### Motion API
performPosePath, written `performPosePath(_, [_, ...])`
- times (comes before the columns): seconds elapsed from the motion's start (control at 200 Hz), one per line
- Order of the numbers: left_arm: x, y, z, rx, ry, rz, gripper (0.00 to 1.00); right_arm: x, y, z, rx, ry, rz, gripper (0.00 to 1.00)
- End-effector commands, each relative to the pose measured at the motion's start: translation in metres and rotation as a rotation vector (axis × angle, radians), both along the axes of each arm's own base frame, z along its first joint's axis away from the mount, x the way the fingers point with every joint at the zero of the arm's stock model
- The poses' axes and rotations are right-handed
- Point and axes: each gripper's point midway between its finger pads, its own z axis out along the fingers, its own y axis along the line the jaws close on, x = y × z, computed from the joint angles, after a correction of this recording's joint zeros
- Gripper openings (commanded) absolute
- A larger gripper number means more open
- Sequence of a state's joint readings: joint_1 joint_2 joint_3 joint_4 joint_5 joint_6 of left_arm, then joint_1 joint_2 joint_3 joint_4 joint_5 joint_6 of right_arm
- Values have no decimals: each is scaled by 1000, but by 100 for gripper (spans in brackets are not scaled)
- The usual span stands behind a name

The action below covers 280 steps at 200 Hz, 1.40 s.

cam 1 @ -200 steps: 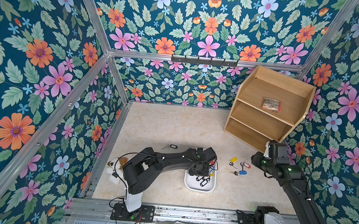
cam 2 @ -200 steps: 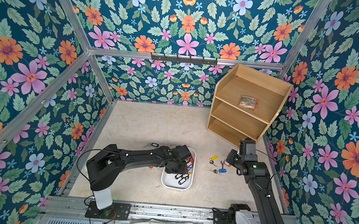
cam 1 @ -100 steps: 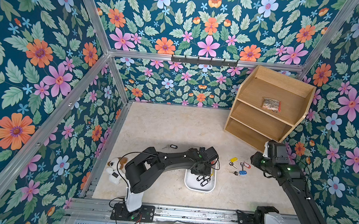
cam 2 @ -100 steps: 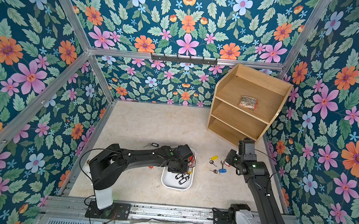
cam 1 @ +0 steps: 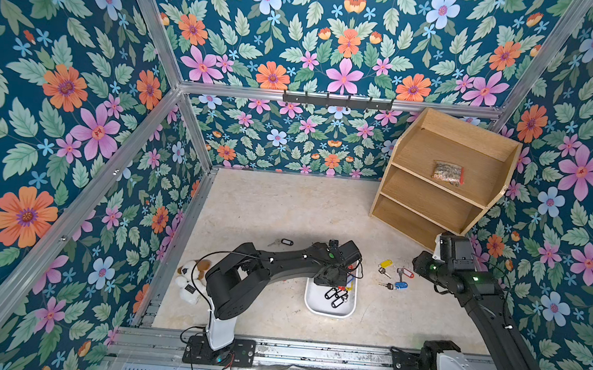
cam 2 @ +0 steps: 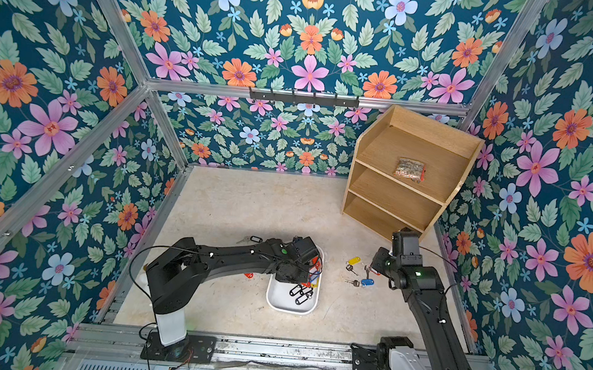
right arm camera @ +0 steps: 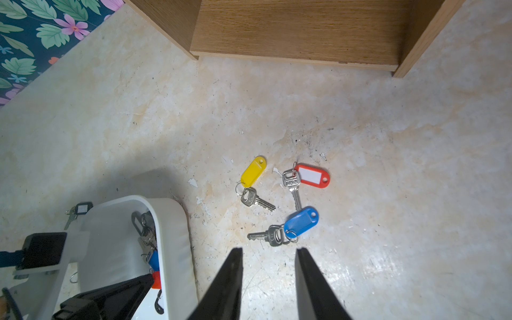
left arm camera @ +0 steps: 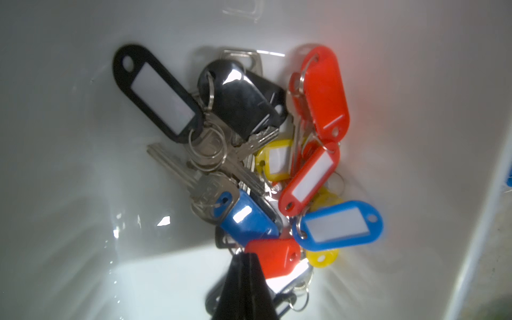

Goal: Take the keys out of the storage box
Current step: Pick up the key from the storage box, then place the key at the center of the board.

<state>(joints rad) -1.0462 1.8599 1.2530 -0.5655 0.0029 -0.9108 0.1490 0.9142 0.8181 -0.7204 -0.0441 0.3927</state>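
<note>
Inside the white box point(left arm camera: 69, 166): the keys point(left arm camera: 249, 155) lie heaped in one tangle of rings and coloured tags.
Left gripper point(left arm camera: 243, 257): jaws clenched tight, tips at the edge of a red tag point(left arm camera: 274, 257); whether they caught it or a ring, I cannot tell.
Right gripper point(right arm camera: 268, 252): jaws parted, empty, hovering over the table point(right arm camera: 388, 194) near three loose keys point(right arm camera: 300, 221) outside the box.
Doing it well: lift slowly, straight up; interlocked rings may drag neighbours along. Clear the rim before swinging out.
Risk: a thin pinch may slip.
</note>
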Motion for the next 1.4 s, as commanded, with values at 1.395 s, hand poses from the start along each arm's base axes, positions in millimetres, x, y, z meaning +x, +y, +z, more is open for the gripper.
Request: performPosePath(1.395, [56,167,112,5,-187,250,0,2,4,-5,-20,12,11,35])
